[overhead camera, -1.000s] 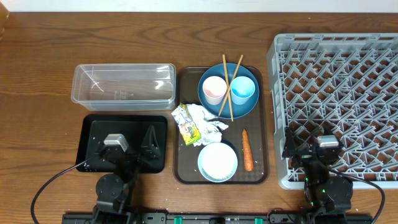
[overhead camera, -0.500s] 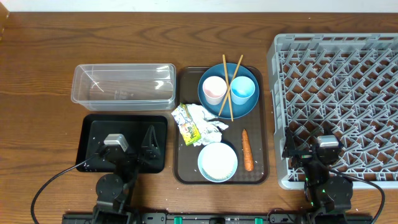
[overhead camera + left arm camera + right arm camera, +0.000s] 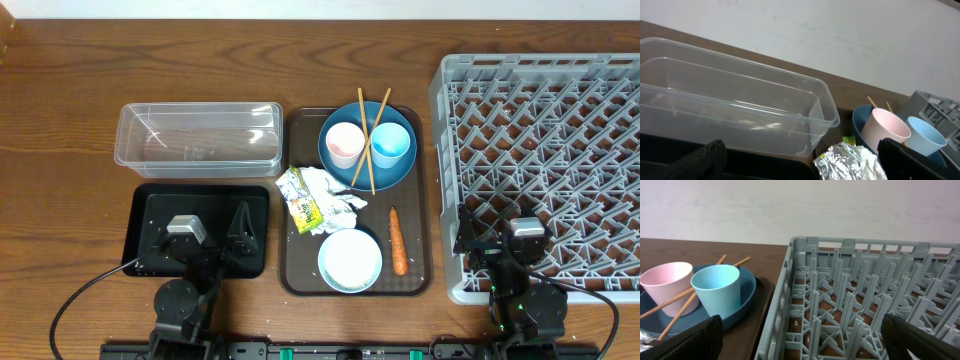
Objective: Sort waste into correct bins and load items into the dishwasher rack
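Grey rack [image 3: 540,120] sitting empty, right; crumpled foil [image 3: 318,200] and carrot [image 3: 398,241] lying on brown tray [image 3: 418,200]. Hanging wide open, holding nothing: left gripper [image 3: 805,167], right gripper [image 3: 805,342]. Sorting not begun; next move probably needing left reach toward foil.

2 cups [image 3: 345,143], 2 chopsticks [image 3: 366,140], 2 bins [image 3: 198,138], 1 plate [image 3: 400,172], 1 bowl [image 3: 350,258], 1 carrot [image 3: 398,240], 1 rack [image 3: 545,150]

I see a dark brown wooden table [image 3: 70,110] with a strong grain running left to right, filling nearly all of the overhead view; a pale strip [image 3: 300,8] runs along its far edge. In both wrist views a plain off-white wall [image 3: 840,30] stands behind the table; the light is even, without hard shadows.
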`<state>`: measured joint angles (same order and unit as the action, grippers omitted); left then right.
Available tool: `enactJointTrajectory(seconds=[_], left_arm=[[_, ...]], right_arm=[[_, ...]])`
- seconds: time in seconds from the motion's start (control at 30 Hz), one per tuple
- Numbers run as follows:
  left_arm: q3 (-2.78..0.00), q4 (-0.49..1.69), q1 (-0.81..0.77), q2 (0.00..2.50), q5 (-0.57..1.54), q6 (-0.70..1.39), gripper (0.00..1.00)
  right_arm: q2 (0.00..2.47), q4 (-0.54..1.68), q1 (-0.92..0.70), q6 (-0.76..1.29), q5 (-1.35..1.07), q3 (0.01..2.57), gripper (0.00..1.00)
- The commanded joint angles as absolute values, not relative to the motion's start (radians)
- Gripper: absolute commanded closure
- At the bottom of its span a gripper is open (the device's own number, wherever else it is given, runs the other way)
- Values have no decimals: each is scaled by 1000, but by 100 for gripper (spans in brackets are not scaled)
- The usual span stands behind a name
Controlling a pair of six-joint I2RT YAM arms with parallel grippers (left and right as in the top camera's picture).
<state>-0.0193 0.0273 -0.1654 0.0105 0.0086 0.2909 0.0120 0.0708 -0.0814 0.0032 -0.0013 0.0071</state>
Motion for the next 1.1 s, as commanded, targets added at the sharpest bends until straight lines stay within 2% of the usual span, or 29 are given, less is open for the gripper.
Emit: enactJointTrajectory(seconds=[0.0,0.93,1.07], left_arm=[[-4,72,-163,10,-5,281,1],[-4,53,-163,10,-4,286,1],[-46,1,-163,11,145,286,1]], right_arm=[[11,75,-64,-1,-5,6,1],[11,75,-64,-1,-5,6,1],[11,75,-64,-1,-4,6,1]])
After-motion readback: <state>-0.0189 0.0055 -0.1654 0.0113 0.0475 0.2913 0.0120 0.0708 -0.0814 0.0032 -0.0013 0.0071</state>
